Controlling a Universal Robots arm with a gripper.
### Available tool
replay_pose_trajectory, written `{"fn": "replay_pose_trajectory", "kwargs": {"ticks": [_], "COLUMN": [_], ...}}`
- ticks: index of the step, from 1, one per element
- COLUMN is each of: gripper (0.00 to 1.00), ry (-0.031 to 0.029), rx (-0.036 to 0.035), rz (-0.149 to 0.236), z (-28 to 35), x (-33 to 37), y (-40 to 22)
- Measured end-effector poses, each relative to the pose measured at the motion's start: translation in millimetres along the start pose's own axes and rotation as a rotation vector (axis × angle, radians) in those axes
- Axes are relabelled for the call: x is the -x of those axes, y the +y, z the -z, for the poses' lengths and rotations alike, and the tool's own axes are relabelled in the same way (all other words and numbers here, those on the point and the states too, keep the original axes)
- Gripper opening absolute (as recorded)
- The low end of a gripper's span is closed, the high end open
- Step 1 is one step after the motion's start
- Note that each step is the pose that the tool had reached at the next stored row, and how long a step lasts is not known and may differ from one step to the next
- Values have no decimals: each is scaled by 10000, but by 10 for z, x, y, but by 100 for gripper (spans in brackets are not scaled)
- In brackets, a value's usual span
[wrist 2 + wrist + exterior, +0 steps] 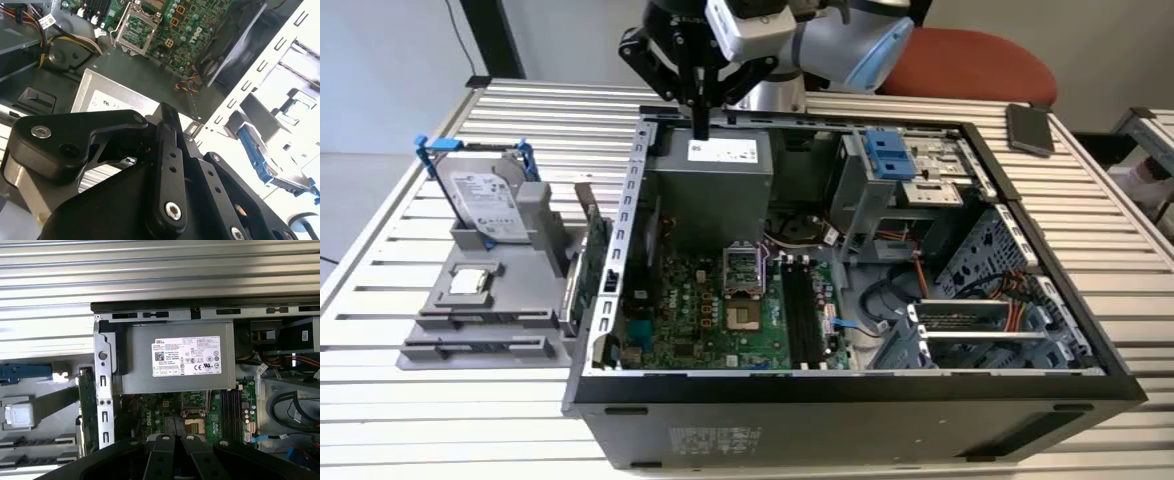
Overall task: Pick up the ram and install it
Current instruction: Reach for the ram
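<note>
My gripper [700,105] hangs over the back edge of the open computer case [854,385], just above the grey power supply [714,180]. Its fingers are shut on the ram [700,128], a thin dark stick that points down from the fingertips. In the first wrist view the ram [175,426] shows as a dark strip between the two fingers [192,445], over the green motherboard [150,415]. The black memory slots [801,315] lie farther inside the case, toward the exterior view's lower right of the gripper. The second wrist view has the fingers [167,165] pressed close together above the power supply [107,102].
On the exterior view's left, a grey holder [480,320] carries a silver hard drive in a blue frame [487,195] and a green expansion card [596,255]. Cables and drive cages [907,170] fill the case's right half. A dark phone [1030,128] lies on the slatted table [400,400].
</note>
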State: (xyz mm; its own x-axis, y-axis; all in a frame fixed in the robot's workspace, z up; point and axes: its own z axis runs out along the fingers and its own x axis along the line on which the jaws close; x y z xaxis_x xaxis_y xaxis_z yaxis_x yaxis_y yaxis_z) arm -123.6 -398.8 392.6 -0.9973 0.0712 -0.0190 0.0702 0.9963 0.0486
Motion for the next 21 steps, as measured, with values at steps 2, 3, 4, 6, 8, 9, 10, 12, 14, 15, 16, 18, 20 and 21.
{"fn": "replay_pose_trajectory", "kwargs": {"ticks": [2,3,4,6,8,9,10,12,14,15,16,18,20,21], "gripper": [0,0,0,0,0,0,0,0,0,0,0,0,0,0], "ry": [0,0,1,0,0,0,0,0,0,0,0,0,0,0], "rx": [0,-1,-1,0,0,0,0,0,0,-1,0,-1,0,0], "rz": [1,0,0,1,0,0,0,1,1,1,1,1,1,2], "z": [0,1,1,1,2,2,2,3,3,4,4,4,4,4], "x": [-13,-21,-30,-52,-76,-88,-99,-120,-140,-151,-165,-190,-212,-226], "y": [-1,-2,-3,-4,-6,-6,-7,-9,-10,-11,-12,-14,-15,-16]}}
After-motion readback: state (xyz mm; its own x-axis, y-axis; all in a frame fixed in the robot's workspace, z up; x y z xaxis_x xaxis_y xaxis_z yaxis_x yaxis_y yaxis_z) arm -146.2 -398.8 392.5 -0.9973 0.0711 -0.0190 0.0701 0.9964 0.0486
